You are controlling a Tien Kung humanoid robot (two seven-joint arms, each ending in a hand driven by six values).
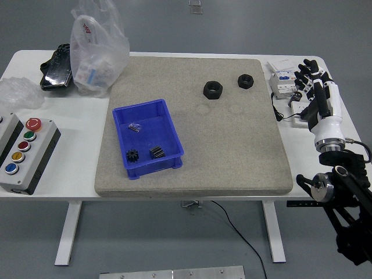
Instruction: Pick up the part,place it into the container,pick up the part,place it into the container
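Observation:
Two black hex nuts lie on the grey mat (232, 145): a larger nut (213, 90) and a smaller nut (246, 81) to its right. A blue container (147, 138) sits left of centre on the mat, holding two black gears (146, 154) and a small metal piece (135, 127). My right hand (311, 81) hovers at the table's right edge with its fingers spread, holding nothing, well to the right of both nuts. The left arm does not show.
White electrical modules (282, 84) with a cable lie under my right hand. A button box (23, 152) stands at the left edge. A plastic bag (96, 49), a black object (56, 68) and crumpled plastic wrap (17, 92) lie at the back left.

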